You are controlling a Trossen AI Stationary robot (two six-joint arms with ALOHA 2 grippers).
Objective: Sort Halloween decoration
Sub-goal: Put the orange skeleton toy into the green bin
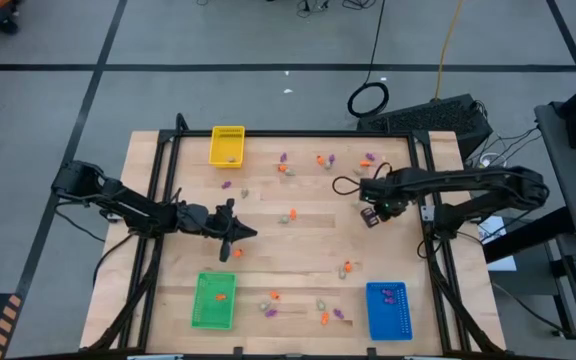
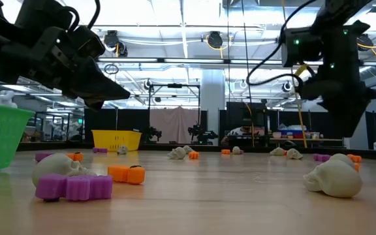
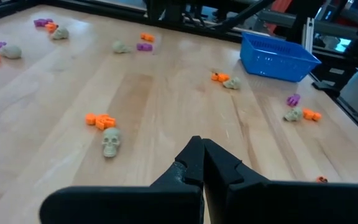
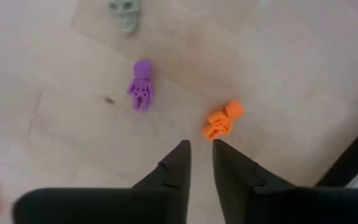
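High view: straight down over whole desk (image 1: 298,270). Low view: desk level, facing the room. Wrist views: close, left looking forward, right looking down. Blue tray (image 1: 388,310), high view 5 o'clock, shared with left wrist.

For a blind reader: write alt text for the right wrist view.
The right pincer, fingers slightly apart and empty, hangs above the wooden table, just short of an orange trinket. A purple trinket and a beige-grey skull lie farther off.

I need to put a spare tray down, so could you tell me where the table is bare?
Bare wood lies between the left claw and the orange trinket. It is crowded between the green tray and blue tray.
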